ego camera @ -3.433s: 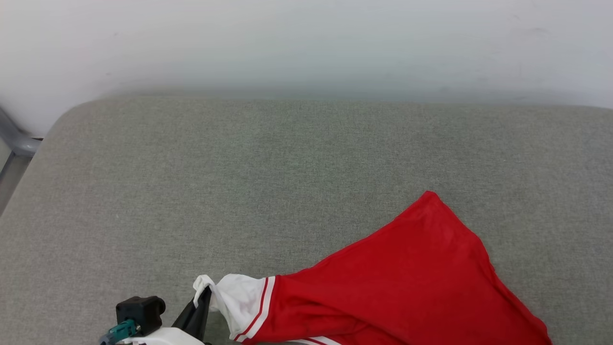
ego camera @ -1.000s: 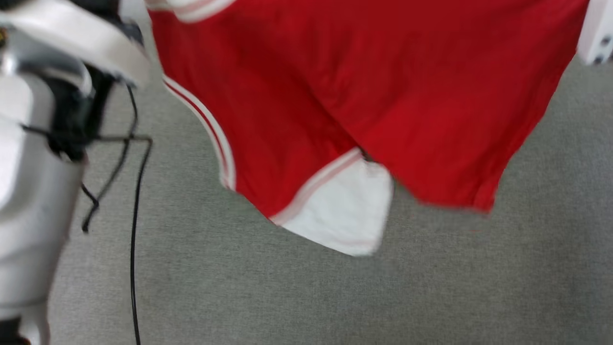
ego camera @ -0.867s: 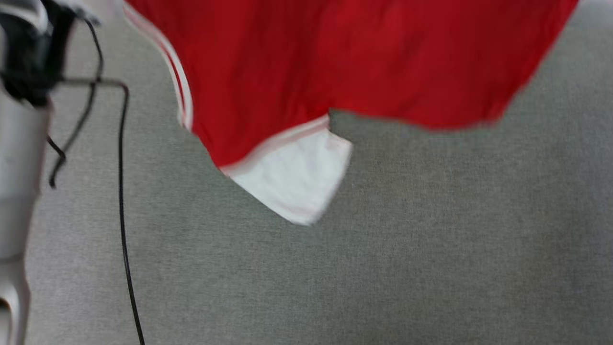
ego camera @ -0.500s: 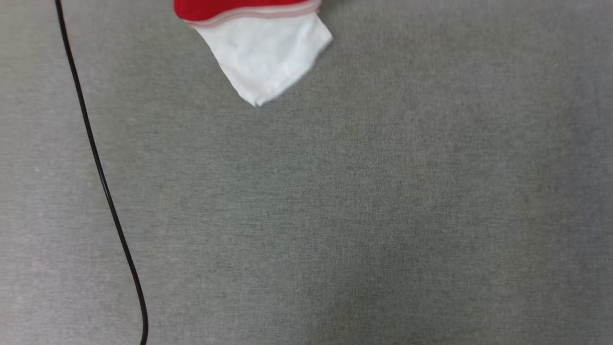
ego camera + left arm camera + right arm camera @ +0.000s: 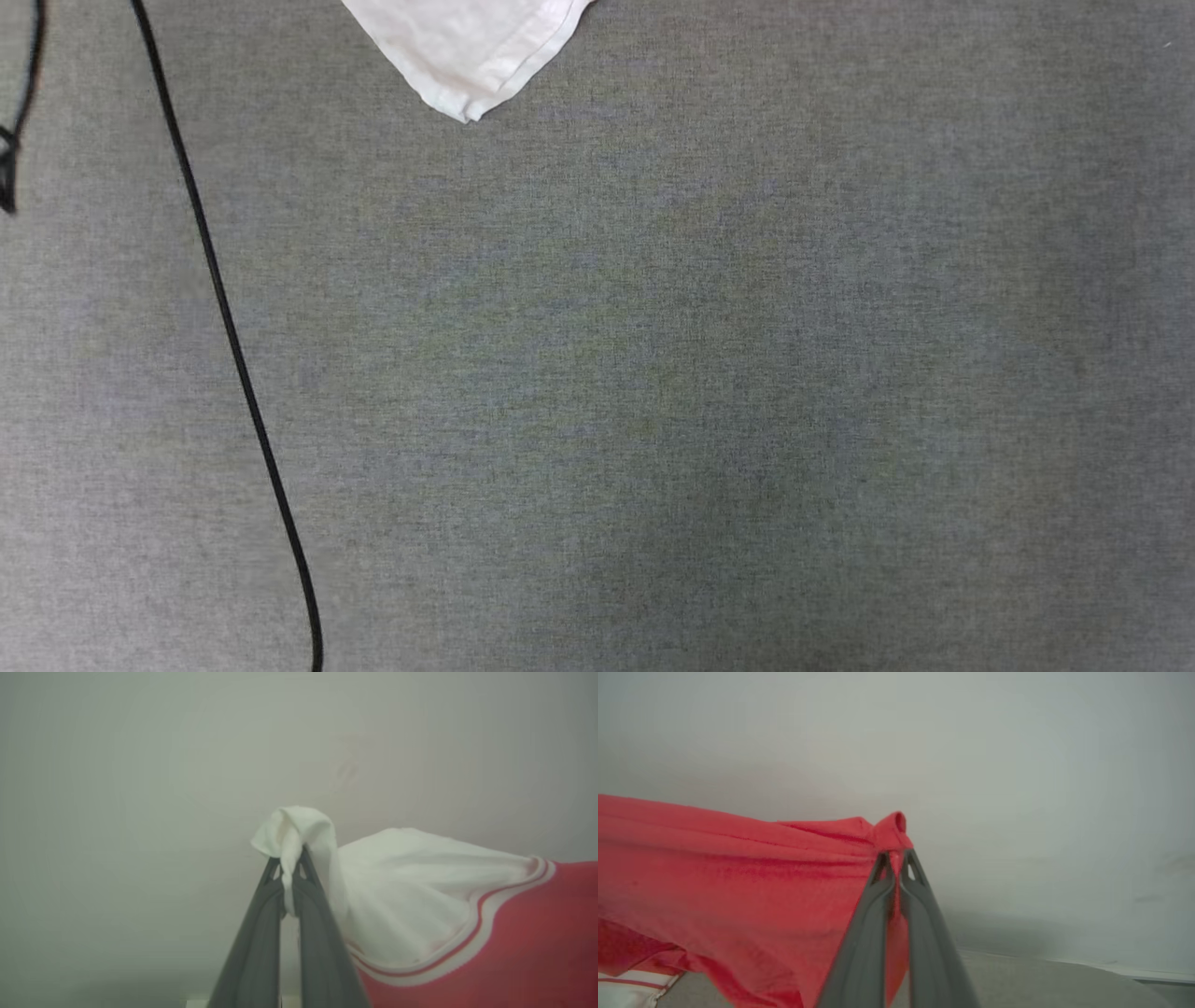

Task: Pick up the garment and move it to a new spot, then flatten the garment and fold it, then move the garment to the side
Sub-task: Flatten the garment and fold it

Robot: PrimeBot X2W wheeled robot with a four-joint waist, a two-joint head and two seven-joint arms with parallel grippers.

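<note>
The garment was held aloft, stretched crosswise between both arms: its white sleeve was pinched in the closed left gripper, a red edge clamped in the right gripper. A white corner was seen hanging, apparently clear, above the grey cushion.

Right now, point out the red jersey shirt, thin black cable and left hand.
red jersey shirt (image 5: 738,872), right wrist view, red body.
thin black cable (image 5: 236,345), head view, middle.
left hand (image 5: 290,868), left wrist view, between fingertips.
</note>
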